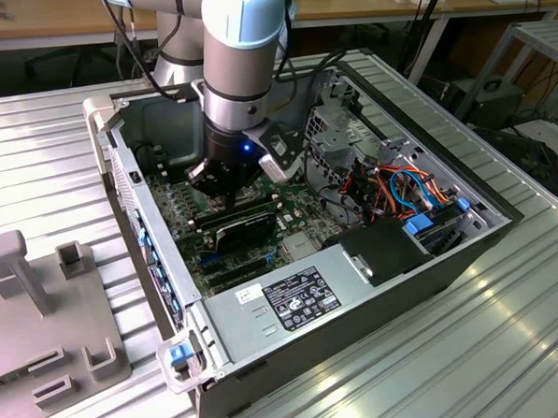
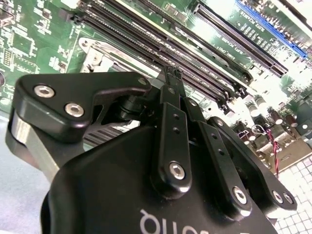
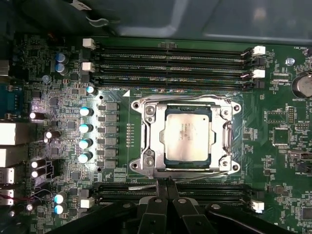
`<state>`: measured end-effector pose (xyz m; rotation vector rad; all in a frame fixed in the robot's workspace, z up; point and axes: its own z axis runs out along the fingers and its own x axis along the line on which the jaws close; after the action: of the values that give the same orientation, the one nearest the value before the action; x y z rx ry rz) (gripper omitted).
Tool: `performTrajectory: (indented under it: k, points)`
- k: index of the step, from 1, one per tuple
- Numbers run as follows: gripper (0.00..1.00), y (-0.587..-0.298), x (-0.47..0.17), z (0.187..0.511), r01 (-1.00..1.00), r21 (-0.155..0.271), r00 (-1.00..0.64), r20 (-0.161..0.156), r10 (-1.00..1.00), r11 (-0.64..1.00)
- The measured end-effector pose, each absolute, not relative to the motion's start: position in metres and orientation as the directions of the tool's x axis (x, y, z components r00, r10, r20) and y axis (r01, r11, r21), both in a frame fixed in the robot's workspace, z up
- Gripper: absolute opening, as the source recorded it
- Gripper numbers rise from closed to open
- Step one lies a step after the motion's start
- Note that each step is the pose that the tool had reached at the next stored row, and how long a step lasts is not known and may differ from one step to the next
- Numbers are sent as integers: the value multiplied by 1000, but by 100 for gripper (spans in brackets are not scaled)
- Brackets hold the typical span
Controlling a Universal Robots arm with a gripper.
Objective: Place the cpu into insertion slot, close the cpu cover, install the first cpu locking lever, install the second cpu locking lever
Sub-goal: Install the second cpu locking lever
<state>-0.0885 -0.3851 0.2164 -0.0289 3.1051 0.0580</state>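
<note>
In the first wrist view the cpu (image 3: 188,135) sits flat in the insertion slot (image 3: 146,163), its silver-grey top facing up. The cpu cover (image 3: 225,130) lies closed over it, its metal frame bordering the chip on all sides with the chip showing through the window. The green motherboard (image 3: 273,131) surrounds the socket, with long black memory slots (image 3: 170,61) on one side and a second bank on the other.

The gripper (image 3: 166,184) has its fingers pressed together, tips meeting with no gap and nothing between them. The tips stand just beside the socket edge, over the nearer memory slots, apart from the cpu itself. In the second wrist view the closed fingers (image 2: 171,83) end close above the memory slots (image 2: 204,73).

In the exterior view the arm (image 1: 243,52) reaches down into the open computer case (image 1: 450,256), the gripper (image 1: 224,188) low over the board.
</note>
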Motion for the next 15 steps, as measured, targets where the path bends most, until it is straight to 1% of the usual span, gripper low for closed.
performTrajectory:
  k: [3, 9, 15]
  points:
    - [11, -385, -92, 216, -19, 38, -999, -36, -18, 999]
    - [11, -384, -93, 216, -18, 41, -1000, -13, -18, 999]
    - [11, -382, -98, 215, -18, 42, -1000, -10, -18, 999]
